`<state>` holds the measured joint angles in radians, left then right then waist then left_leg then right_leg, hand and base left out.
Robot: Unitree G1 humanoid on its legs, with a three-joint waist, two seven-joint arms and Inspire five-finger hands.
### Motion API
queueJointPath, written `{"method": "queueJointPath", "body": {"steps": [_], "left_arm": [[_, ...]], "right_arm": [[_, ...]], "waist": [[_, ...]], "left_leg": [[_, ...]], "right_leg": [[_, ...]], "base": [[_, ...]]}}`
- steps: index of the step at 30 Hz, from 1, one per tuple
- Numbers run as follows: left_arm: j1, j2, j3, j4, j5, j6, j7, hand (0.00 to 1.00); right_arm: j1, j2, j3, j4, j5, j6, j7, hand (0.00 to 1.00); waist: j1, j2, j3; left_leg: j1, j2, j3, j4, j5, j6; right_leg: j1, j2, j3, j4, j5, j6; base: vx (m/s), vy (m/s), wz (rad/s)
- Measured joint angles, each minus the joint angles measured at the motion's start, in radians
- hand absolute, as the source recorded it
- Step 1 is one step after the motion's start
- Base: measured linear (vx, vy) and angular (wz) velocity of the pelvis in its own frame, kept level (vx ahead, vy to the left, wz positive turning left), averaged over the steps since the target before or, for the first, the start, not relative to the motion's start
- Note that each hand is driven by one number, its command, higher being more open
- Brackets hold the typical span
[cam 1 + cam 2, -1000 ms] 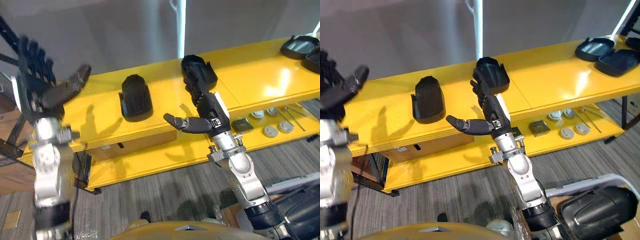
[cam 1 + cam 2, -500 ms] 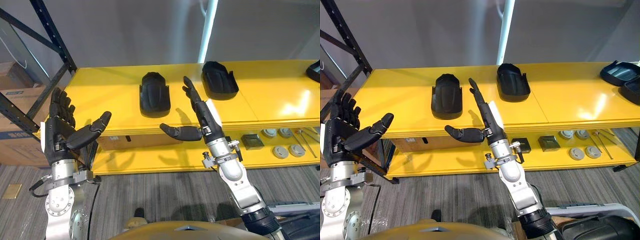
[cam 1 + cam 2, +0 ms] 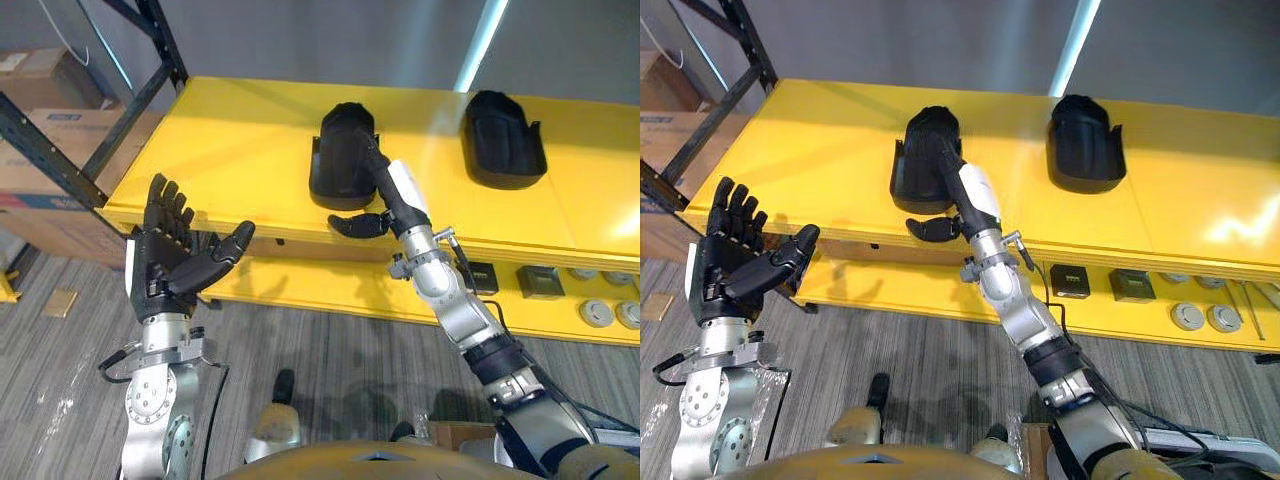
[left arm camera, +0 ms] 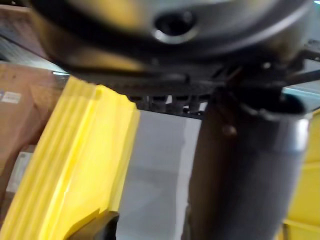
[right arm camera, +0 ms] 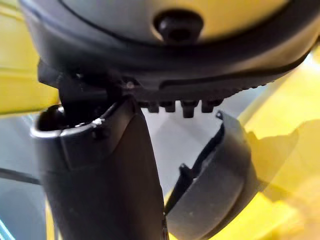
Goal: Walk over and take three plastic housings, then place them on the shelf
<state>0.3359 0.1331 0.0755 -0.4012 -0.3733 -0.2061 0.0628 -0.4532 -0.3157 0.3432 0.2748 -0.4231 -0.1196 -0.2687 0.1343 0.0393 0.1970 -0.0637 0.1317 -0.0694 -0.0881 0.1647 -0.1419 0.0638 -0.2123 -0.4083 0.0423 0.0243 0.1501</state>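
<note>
Two black plastic housings lie on the yellow shelf top (image 3: 235,130): the nearer housing (image 3: 335,160) and another housing (image 3: 503,140) further to the right. My right hand (image 3: 396,195) stretches over the nearer housing's right side, fingers straight on top of it, thumb (image 3: 355,223) spread out at the shelf's front edge. In the right wrist view the housing (image 5: 215,190) shows just past the thumb (image 5: 100,175). My left hand (image 3: 165,255) is held up open before the shelf, left of the housings, holding nothing.
A black rack upright (image 3: 160,40) and cardboard boxes (image 3: 45,100) stand at the left. The lower yellow shelf (image 3: 300,295) carries small dark square parts (image 3: 540,283) and grey round parts (image 3: 600,312) at the right. Grey carpet lies below.
The camera has come closer and the shelf now fills more of the view. My right hand has reached forward onto the nearer housing. The left hand stays raised and open.
</note>
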Motion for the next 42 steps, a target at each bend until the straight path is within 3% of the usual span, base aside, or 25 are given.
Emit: {"method": "queueJointPath", "body": {"steps": [2,11,18,24,30,42], "left_arm": [[-0.023,-0.002,-0.015,0.000,-0.018,-0.010,0.002,1.00],[-0.082,-0.002,-0.065,0.021,-0.018,-0.034,0.022,1.00],[-0.099,-0.002,-0.079,0.043,-0.024,-0.035,0.022,1.00],[-0.095,-0.003,-0.077,0.044,-0.051,-0.035,0.021,1.00],[-0.092,-0.009,-0.066,0.044,-0.061,-0.035,0.019,1.00],[-0.092,-0.009,-0.061,0.045,-0.088,-0.035,-0.011,1.00]], "right_arm": [[-0.058,-0.001,-0.010,0.051,-0.023,0.014,-0.035,1.00],[-0.164,-0.006,-0.030,0.125,-0.083,0.029,-0.137,1.00],[-0.268,-0.006,-0.049,0.198,-0.124,0.083,-0.212,1.00],[-0.345,-0.013,-0.053,0.287,-0.125,0.114,-0.223,1.00],[-0.409,-0.064,-0.054,0.348,-0.124,0.115,-0.228,1.00],[-0.449,-0.091,-0.050,0.392,-0.123,0.102,-0.243,1.00]], "waist": [[0.001,0.011,0.042],[-0.007,0.043,0.112],[-0.013,0.060,0.152],[-0.010,0.065,0.155],[-0.003,0.094,0.179],[-0.001,0.097,0.192]], "left_leg": [[-0.009,0.000,-0.008,0.000,0.009,0.001],[-0.034,-0.010,-0.023,0.000,0.031,0.006],[-0.051,-0.026,-0.045,0.000,0.043,0.021],[-0.051,-0.042,-0.052,0.000,0.048,0.027],[-0.051,-0.054,-0.056,0.000,0.051,0.032],[-0.051,-0.053,-0.049,0.000,0.061,0.046]], "right_leg": [[-0.017,-0.004,0.000,0.027,-0.007,-0.002],[-0.065,-0.027,-0.002,0.099,-0.033,-0.004],[-0.083,-0.048,-0.018,0.140,-0.046,0.003],[-0.086,-0.070,-0.024,0.168,-0.055,0.011],[-0.084,-0.085,-0.032,0.186,-0.063,0.015],[-0.073,-0.089,-0.049,0.188,-0.062,0.013]], "base": [[-0.09,-0.006,0.07],[-0.06,-0.005,0.05],[-0.05,-0.016,0.10],[-0.02,-0.019,0.07],[-0.04,-0.020,0.06],[-0.01,-0.045,0.04]]}}
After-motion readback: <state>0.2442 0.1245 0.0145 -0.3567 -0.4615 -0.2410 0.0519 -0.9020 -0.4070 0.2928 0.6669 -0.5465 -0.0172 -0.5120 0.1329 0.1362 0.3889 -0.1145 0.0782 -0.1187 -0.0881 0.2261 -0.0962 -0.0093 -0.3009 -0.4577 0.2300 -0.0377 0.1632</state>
